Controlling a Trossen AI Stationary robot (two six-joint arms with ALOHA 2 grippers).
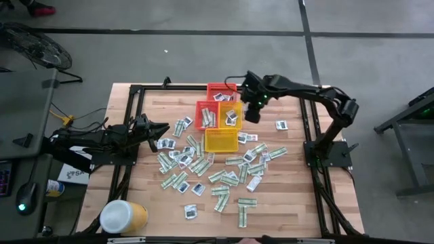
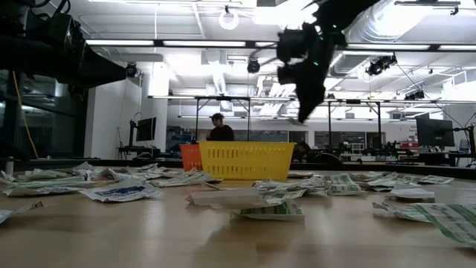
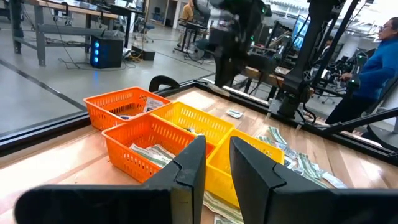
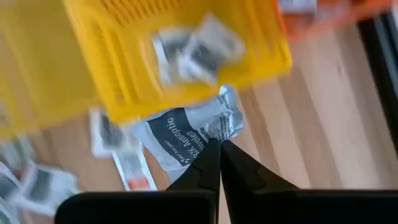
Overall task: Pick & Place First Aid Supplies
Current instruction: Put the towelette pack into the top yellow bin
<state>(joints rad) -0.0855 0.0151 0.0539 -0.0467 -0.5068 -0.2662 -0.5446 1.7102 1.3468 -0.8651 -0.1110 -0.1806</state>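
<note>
Right gripper (image 4: 219,144): fingers pinched on white packet (image 4: 186,134), lifted above yellow basket (image 4: 180,50). Step, likely: carry to drop. Next: centre over basket, release. Left gripper (image 3: 214,165): fingers narrowly apart, empty, waiting near loose packets (image 1: 234,173).

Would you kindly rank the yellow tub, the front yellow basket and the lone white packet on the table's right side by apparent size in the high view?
1. Yellow tub.
2. Front yellow basket, clearly smaller than the tub.
3. Lone white packet, clearly smallest.
</note>
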